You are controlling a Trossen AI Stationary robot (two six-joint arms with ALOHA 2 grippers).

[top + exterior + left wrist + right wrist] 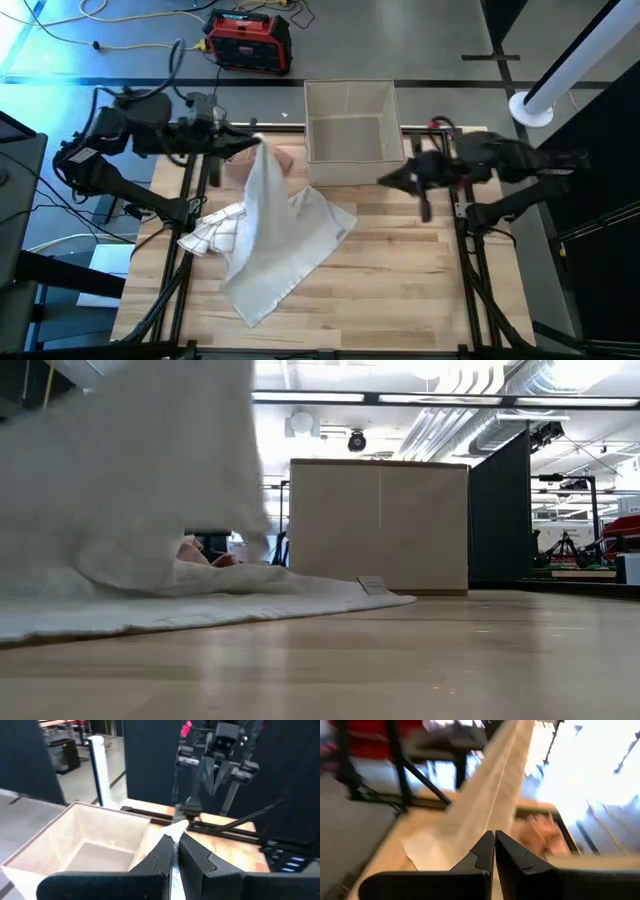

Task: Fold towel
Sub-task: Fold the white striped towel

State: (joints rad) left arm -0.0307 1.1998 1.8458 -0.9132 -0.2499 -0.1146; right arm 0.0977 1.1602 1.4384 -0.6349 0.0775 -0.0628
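Hanging towel (270, 235), lengthwise from left tool (254, 141)

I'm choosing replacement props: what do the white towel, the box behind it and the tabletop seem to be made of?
White towel: soft woven cloth, matte; it drapes and creases where the left gripper lifts it. Box: looks like beige fabric or card, with flat matte walls; hard to tell which. Tabletop: wood planks with visible grain and a light sheen.

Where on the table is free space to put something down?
Bare wood lies between the white towel and the right gripper, in front of the box, and along the near edge. The left side is crowded: the left gripper holds the towel up with its checked side partly showing.
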